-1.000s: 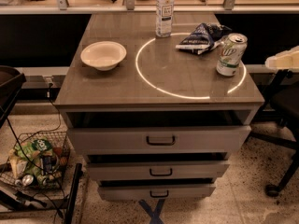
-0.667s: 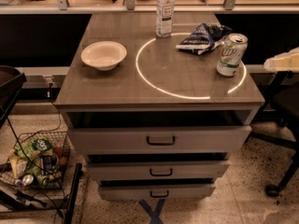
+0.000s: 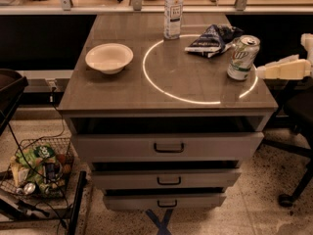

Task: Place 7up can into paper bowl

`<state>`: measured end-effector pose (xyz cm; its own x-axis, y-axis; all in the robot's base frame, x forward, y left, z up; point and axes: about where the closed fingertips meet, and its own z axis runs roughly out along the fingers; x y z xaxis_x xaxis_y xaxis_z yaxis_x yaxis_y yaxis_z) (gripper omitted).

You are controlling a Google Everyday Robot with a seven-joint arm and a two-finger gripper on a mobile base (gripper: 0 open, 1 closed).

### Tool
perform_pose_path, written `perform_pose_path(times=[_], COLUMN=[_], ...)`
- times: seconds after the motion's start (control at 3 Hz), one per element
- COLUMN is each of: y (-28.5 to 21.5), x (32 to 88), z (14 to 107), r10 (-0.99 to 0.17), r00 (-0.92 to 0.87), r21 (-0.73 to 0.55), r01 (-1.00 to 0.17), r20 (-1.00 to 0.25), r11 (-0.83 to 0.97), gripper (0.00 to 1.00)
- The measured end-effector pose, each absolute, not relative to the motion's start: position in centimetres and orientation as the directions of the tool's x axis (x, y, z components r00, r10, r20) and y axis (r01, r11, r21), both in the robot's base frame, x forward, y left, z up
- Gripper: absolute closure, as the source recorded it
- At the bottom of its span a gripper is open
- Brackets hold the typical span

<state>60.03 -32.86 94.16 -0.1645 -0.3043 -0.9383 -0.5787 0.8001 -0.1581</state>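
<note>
The 7up can [image 3: 243, 58] stands upright near the right edge of the grey table top [image 3: 171, 89], on the glowing ring. The cream-white paper bowl [image 3: 109, 58] sits empty on the left side of the table, well apart from the can. My gripper [image 3: 281, 70] reaches in from the right edge of the view at the can's height. Its pale tip lies just right of the can's lower half, close to it or touching it.
A clear plastic bottle [image 3: 173, 11] stands at the back centre. A dark crumpled snack bag [image 3: 211, 39] lies just behind the can. Three drawers [image 3: 168, 147] sit below the top. A wire basket of items [image 3: 36, 170] is on the floor at the left, and a chair base [image 3: 293, 180] at the right.
My gripper has moved left toward the 7up can, closing the gap to it. The can, bowl and other things have not moved.
</note>
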Motion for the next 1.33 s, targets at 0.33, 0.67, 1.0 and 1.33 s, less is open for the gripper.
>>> perform_pose_path(times=[0.33,0.67,1.0,1.33], y=[-32.0,-31.6,-30.4,-29.1], x=[61.3,62.6,64.1,65.7], z=[93.1,92.2,91.7,91.2], r10=[-0.306,-0.285,-0.26,-0.236], r00=[-0.15,-0.138,-0.118,-0.106], r21=[-0.16,-0.148,-0.132,-0.112], r01=[-0.597,-0.602,-0.623,-0.65], r20=[-0.94,-0.948,-0.958,-0.966], r11=[0.786,0.784,0.771,0.752], gripper=[0.0,0.0,0.0,0.0])
